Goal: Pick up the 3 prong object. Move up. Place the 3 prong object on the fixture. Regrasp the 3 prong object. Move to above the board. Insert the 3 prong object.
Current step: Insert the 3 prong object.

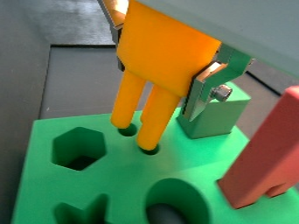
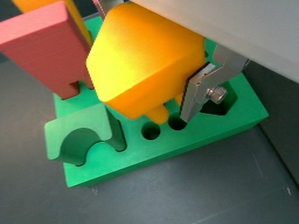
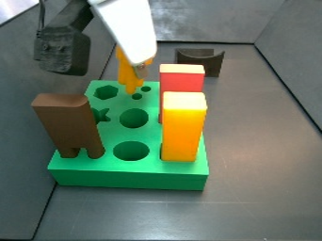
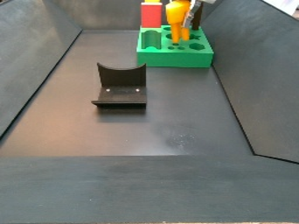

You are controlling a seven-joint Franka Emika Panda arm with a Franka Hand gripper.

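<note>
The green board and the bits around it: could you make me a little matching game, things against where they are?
Things:
1. 3 prong object
2. fixture
3. brown two-legged block
4. gripper

Places:
A. alone on the dark floor, away from the board
B. standing at a board corner
C. closed on the orange piece
D. prongs just above small holes

Pairs: 1-D, 2-A, 3-B, 4-C

Hand: over the board, its silver finger lying against one side of the 3 prong object.
3 prong object: orange-yellow, held above the small round holes; its prongs are not inside them.
Board: green, on the dark floor.
Red block: standing on the board.
Green arch-shaped block: standing on the board.
</note>
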